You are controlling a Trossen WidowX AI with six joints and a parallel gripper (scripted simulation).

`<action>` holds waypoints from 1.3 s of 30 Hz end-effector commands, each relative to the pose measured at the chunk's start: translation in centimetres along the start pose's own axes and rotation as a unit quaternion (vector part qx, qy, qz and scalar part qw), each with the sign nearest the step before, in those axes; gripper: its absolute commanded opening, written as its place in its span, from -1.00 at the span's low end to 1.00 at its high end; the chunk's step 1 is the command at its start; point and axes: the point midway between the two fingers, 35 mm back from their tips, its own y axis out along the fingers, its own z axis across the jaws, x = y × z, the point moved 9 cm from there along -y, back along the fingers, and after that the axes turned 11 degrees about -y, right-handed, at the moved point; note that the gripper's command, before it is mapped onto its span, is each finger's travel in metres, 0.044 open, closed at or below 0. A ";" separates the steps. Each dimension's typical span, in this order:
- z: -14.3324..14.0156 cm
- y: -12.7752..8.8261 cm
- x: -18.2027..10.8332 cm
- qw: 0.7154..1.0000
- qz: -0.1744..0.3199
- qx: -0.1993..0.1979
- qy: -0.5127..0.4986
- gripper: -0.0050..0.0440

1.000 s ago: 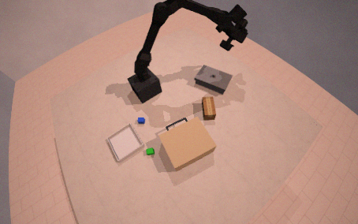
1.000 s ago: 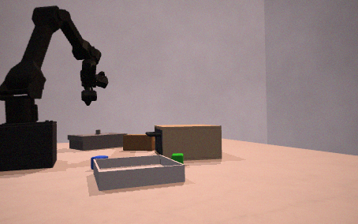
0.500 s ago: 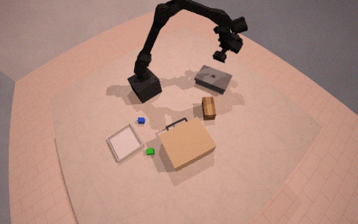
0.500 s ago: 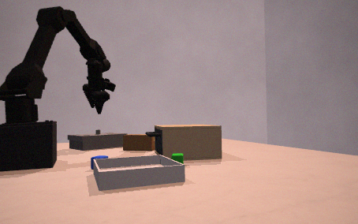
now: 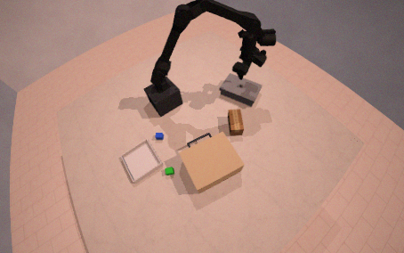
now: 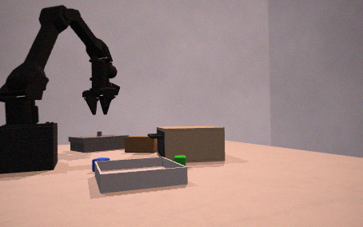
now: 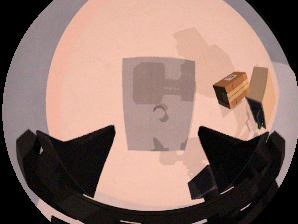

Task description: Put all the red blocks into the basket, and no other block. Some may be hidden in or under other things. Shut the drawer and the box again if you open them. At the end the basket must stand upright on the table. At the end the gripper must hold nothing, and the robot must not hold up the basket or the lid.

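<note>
So, counting up: one open basket (image 5: 124,167) (image 6: 141,181), one lidded grey box (image 5: 236,96) (image 6: 96,144) (image 7: 140,120), one cabinet with a drawer handle (image 5: 211,162) (image 6: 193,144) (image 7: 259,85), one brown parcel-like block (image 5: 236,122) (image 6: 140,145) (image 7: 231,90), plus two small blocks, one blue (image 5: 159,136) (image 6: 97,160), one green (image 5: 169,171) (image 6: 180,160).

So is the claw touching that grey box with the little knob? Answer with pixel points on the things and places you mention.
Apart. The exterior view shows the gripper (image 5: 240,77) (image 6: 100,113) (image 7: 158,130) hanging well above the grey box (image 5: 236,94) (image 6: 105,143) (image 7: 142,135), background wall visible between.
</note>
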 end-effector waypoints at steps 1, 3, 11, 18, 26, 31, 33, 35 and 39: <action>-0.3 0.0 -0.3 1.000 0.006 -0.007 -0.005 1.00; -0.3 1.3 -0.4 1.000 0.006 -0.007 -0.005 1.00; -0.4 4.9 -0.4 1.000 0.006 -0.007 -0.005 1.00; -0.4 4.9 -0.4 1.000 0.006 -0.007 -0.005 1.00; -0.4 4.9 -0.4 1.000 0.006 -0.007 -0.005 1.00; -0.4 5.7 -0.4 1.000 0.006 -0.007 -0.005 1.00; -0.4 6.2 -0.4 1.000 0.006 -0.007 -0.005 1.00; -0.4 6.7 -0.4 1.000 0.006 -0.007 -0.005 1.00; -0.4 7.8 -0.4 1.000 0.006 -0.007 -0.005 1.00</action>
